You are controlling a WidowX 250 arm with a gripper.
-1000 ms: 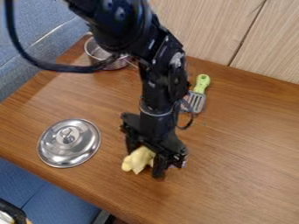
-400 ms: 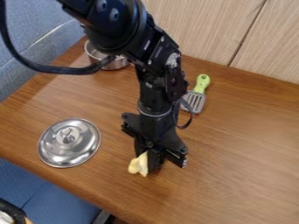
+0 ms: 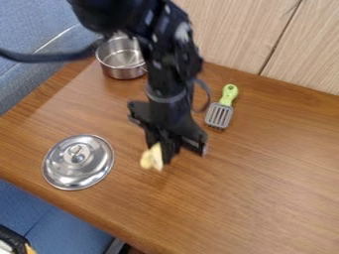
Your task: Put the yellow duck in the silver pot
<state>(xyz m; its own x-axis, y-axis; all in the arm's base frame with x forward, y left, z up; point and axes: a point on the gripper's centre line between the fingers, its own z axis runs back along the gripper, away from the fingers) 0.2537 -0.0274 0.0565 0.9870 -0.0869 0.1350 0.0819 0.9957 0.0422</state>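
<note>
Across brown wood-grain table (image 3: 265,193), work at the middle part. Seemingly just above it, small pale yellow toy duck (image 3: 151,158), clamped in black two-finger end effector (image 3: 163,155) and sticking out to one side. Possible slipping of the duck during carrying, because of this one-sided pinch. Possible drop onto the bare wood, from too quick swing. At round silver metal pot (image 3: 122,74) near the back edge, possible knock on the rim from travelling too low, with pushing or tipping as result. Also possible, landing outside, because of opening too early. Better to lift high first and release only above the middle.

Nearer the front left, round silver metal lid with knob (image 3: 78,162), lying well apart from the pot; not to be taken as the target. Right of the arm, grey slotted spatula with light green handle (image 3: 220,115), perhaps to be brushed by low arm. Behind, pale wood-grain panels (image 3: 232,32). Along upper left, blue fabric surface (image 3: 39,22); more blue below the front edge.
</note>
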